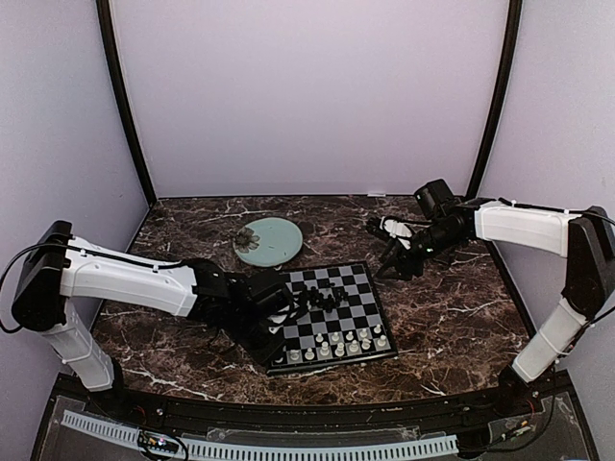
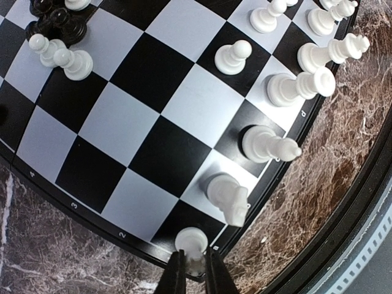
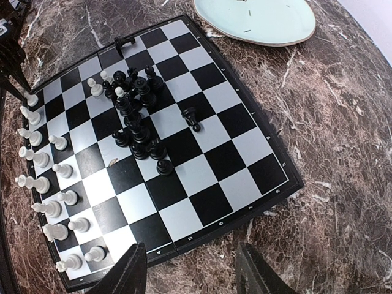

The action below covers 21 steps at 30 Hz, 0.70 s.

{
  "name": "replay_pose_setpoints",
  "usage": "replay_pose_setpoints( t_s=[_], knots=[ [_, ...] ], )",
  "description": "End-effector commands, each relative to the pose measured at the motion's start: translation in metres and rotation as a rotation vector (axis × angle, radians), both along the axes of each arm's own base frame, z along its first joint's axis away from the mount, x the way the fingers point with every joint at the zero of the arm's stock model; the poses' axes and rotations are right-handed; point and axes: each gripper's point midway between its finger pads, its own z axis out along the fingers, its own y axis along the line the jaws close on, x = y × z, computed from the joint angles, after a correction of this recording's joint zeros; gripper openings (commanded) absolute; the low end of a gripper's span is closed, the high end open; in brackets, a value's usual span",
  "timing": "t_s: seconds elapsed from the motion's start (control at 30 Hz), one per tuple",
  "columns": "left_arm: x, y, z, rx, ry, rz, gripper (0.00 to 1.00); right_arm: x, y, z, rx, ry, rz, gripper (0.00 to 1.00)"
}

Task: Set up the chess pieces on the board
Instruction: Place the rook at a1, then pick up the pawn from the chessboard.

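My left pincer point(image 2: 195, 260) gripped a white piece point(image 2: 191, 239) at the corner of the board point(image 2: 141, 116), best lowered upright, I judged, clear of its neighbour point(image 2: 228, 196); my right pincer point(image 3: 190, 248) hung open.

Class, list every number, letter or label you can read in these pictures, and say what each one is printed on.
"4": on the board rim, left wrist view.
"3": same rim.
"2": same rim.
Possibly "d": adjoining side of the rim; unsure.
Rim marks in the right wrist view: too small to read.
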Motion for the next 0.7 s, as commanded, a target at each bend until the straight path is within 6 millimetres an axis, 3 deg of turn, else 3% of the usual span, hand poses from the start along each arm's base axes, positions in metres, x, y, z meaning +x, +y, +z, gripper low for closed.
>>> replay_pose_setpoints(
  t_s=[0.0, 0.17, 0.37, 0.5, 0.53, 0.67],
  knots=[
    [0.001, 0.002, -0.001, 0.018, -0.005, -0.005, 0.14, -0.003, 0.001, 0.004, 0.006, -0.019, 0.011, 0.51],
    [0.001, 0.005, 0.008, 0.019, -0.017, -0.015, 0.29, -0.003, 0.001, 0.004, 0.006, -0.02, 0.011, 0.51],
    [0.019, 0.0, 0.049, -0.002, -0.132, -0.037, 0.37, -0.003, 0.001, 0.004, 0.007, -0.02, 0.011, 0.51],
    [0.044, -0.012, 0.073, -0.074, -0.177, -0.01, 0.38, -0.003, 0.001, 0.003, 0.004, -0.017, 0.011, 0.51],
    [0.058, -0.013, 0.079, -0.099, -0.183, 0.031, 0.37, -0.003, 0.001, 0.002, 0.002, -0.015, 0.012, 0.51],
    [0.094, -0.015, 0.079, -0.136, -0.176, 0.147, 0.29, -0.002, 0.0, 0.002, -0.002, -0.02, 0.008, 0.51]
  ],
)
